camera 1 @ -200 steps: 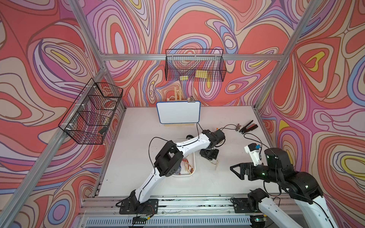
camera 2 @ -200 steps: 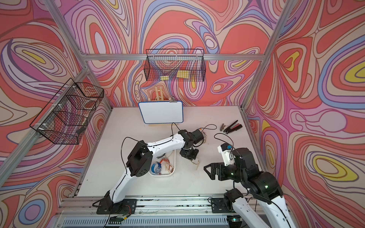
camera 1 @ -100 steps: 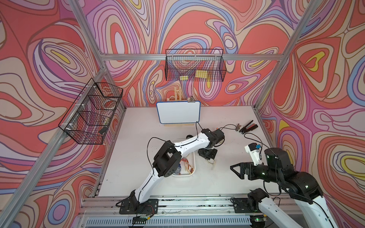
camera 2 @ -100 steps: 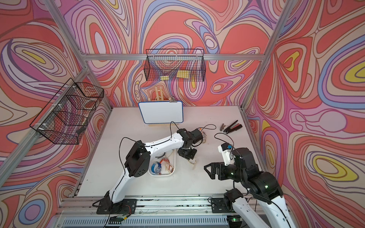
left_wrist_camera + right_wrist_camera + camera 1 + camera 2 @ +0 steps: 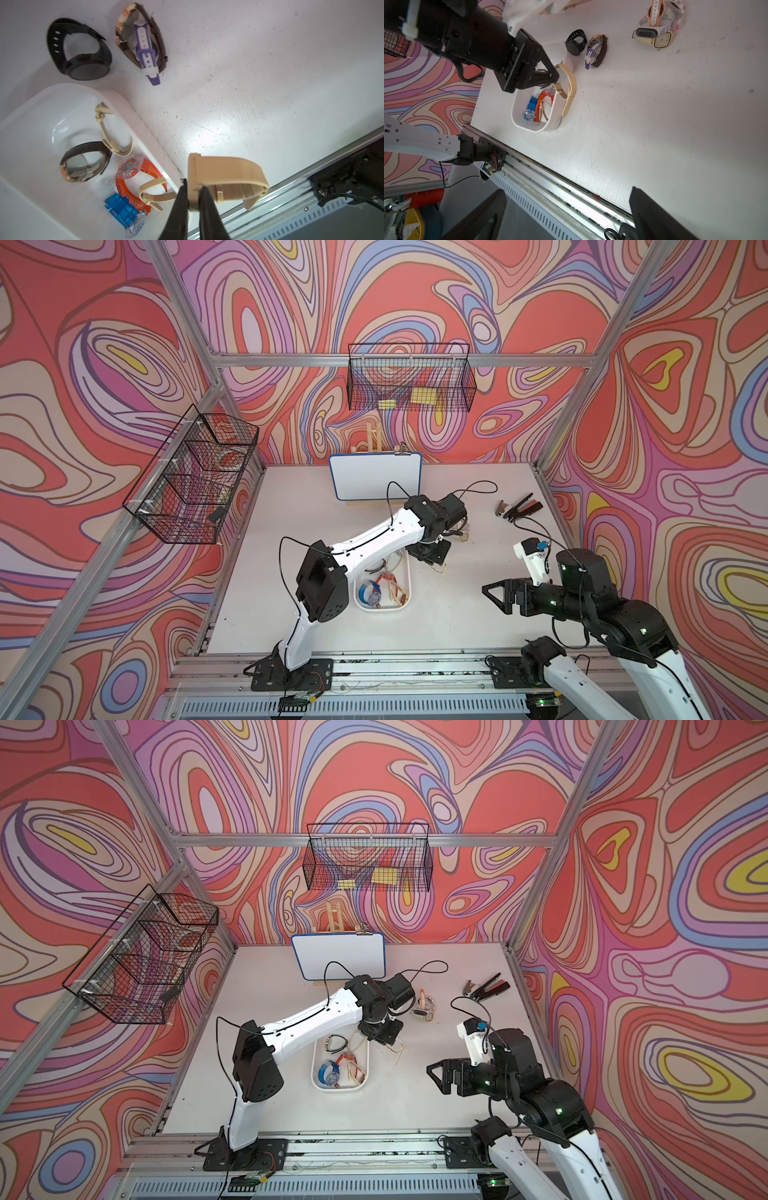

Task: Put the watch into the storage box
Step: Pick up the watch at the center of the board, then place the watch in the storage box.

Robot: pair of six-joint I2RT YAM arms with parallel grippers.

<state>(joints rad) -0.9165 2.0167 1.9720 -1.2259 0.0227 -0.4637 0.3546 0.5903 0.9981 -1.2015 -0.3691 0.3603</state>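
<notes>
The storage box (image 5: 405, 598) (image 5: 315, 1080) is a shallow white tray near the table's front middle, with several watches in it. My left gripper (image 5: 192, 187) (image 5: 430, 553) (image 5: 380, 1029) is shut on the case of a beige-strapped watch (image 5: 226, 172) (image 5: 569, 89). It holds that watch above the box's right rim (image 5: 557, 116), and the loose strap end (image 5: 441, 570) hangs outside the box over the table. My right gripper (image 5: 566, 191) (image 5: 492, 593) stands open and empty over the table's front right, apart from the box.
Beyond the box's far end, a black watch (image 5: 81, 54) and a brown and purple one (image 5: 143, 41) lie on the table. Several more watches (image 5: 424, 1004) are piled further right. A stapler lies at the back right, a whiteboard (image 5: 376, 477) stands behind, and wire baskets (image 5: 409, 383) hang on the walls.
My left gripper has moved mainly upward, with the beige watch in it. The right arm has not moved.
</notes>
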